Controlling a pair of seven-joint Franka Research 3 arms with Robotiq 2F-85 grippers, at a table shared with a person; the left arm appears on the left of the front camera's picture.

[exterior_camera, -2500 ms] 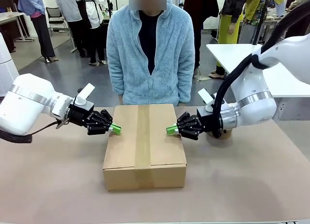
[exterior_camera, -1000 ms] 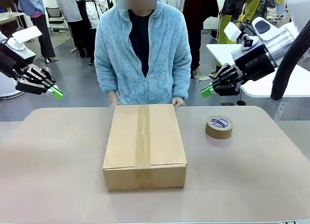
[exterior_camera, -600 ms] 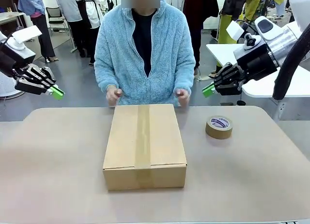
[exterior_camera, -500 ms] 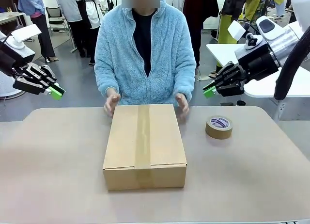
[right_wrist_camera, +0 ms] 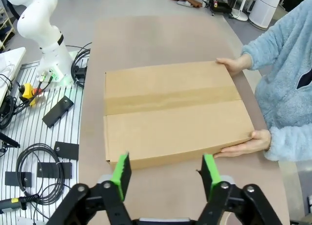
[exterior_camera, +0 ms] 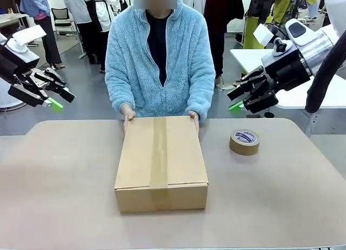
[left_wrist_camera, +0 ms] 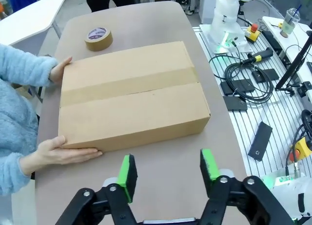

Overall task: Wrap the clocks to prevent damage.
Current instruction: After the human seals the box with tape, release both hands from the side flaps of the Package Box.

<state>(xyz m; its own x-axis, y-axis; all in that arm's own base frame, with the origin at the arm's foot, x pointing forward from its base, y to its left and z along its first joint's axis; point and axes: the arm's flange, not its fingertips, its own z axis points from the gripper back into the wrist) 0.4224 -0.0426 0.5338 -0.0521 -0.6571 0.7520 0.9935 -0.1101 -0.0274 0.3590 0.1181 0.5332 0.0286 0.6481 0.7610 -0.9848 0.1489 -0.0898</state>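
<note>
Since a moment ago both grippers have spread their jaws, and the person's hands (exterior_camera: 128,114) have come down onto the box's (exterior_camera: 161,160) far corners. The left gripper (exterior_camera: 56,98) and right gripper (exterior_camera: 235,99) are hovering empty, well off either side. No wrapped bundle is showing; a tape roll (exterior_camera: 244,142) is lying beside the box.
</note>
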